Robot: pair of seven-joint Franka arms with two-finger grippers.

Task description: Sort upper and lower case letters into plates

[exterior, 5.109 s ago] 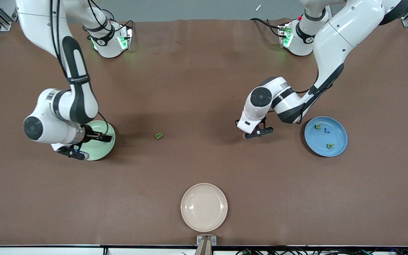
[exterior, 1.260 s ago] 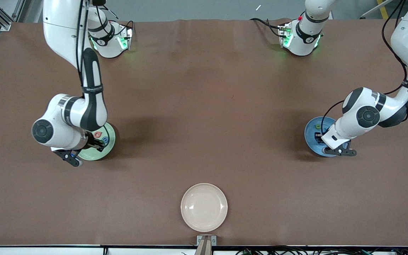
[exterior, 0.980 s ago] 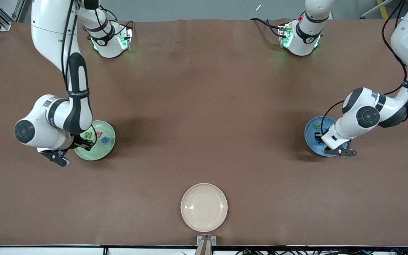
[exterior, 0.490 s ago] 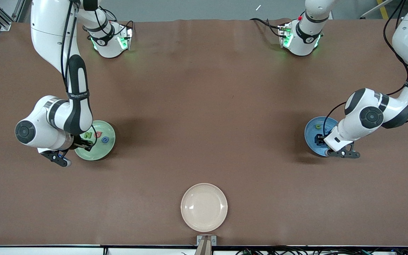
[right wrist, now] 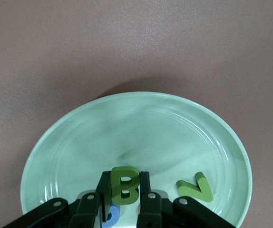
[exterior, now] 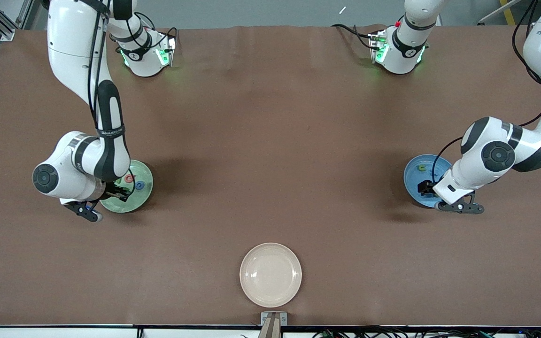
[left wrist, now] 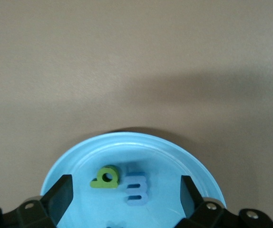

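Since the earlier frame, the green B had left the middle of the table, my right arm had shifted back over the pale green plate (exterior: pixel 134 195), and my left gripper (left wrist: pixel 124 194) had spread its fingers over the blue plate (left wrist: pixel 70 159) near the table's left-arm end.

The left gripper stood released and empty above the blue plate. In the left wrist view, a green lowercase letter (left wrist: pixel 106 177) and a blue letter (left wrist: pixel 137 188) lay flat in the plate just beside each other, and another blue piece barely showed at the picture's edge.

The right gripper (right wrist: pixel 123 197) was clenched on the green B (right wrist: pixel 124 183), holding it flat low over the pale green plate near the table's right-arm end. A green N (right wrist: pixel 195 187) lay in that plate, and a blue letter (right wrist: pixel 111 214) peeked out under the fingers. The front view also showed a red-pink letter (exterior: pixel 130 178) there. The cream plate (exterior: pixel 270 274) sat bare at the table's near edge, unused.

My worry was the drop: released flat, the B could bounce over the shallow rim, or land on the blue letter beneath it and skid. The foam could also cling to one finger and ride out as I lifted. On the left side, pulling away too low could clip the plate's rim and scatter its letters.
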